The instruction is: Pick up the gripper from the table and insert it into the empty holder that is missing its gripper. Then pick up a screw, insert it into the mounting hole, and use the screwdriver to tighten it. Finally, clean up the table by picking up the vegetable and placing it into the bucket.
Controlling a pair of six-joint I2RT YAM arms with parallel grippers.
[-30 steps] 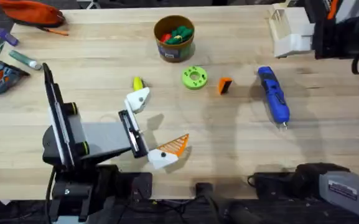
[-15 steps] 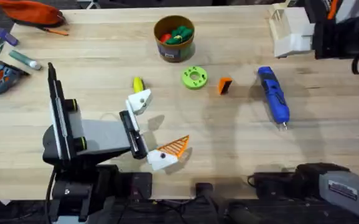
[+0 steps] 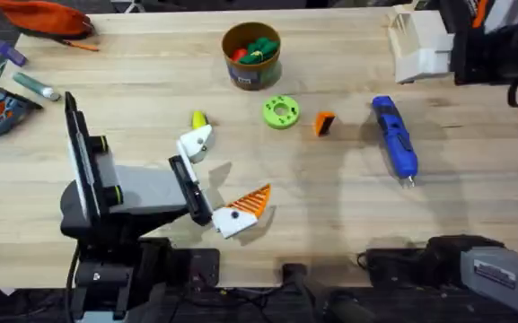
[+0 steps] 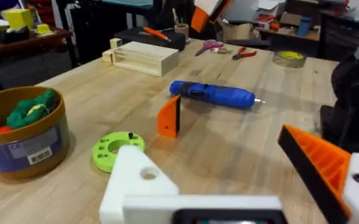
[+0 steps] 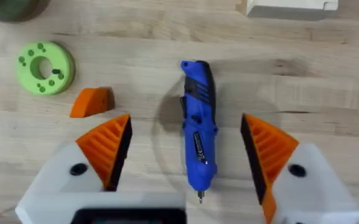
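**Left arm low near the holder side, right gripper over the screwdriver**

We see the left gripper (image 3: 215,178) low over the table at near left, jaws spread wide with nothing between them. One jaw is the bare white holder (image 3: 196,142), no pad on it; the other carries its orange ribbed pad. The vegetable (image 3: 199,119) lies just beyond the holder, close beside it.

The loose gripper (image 3: 324,123), an orange wedge, lies mid-table, between the green ring disc (image 3: 280,112) and the screwdriver (image 3: 394,139). From the left wrist it stands just in front of the screwdriver, apart from it.

The bucket (image 3: 251,56) sits at far centre, red and green toy pieces inside.

The right gripper (image 5: 188,165) hangs above the screwdriver, jaws spread, one orange pad on either side of the blue body, not touching it. The screwdriver lies flat, metal tip pointing to the near edge.

A white block (image 3: 417,43) sits far right.
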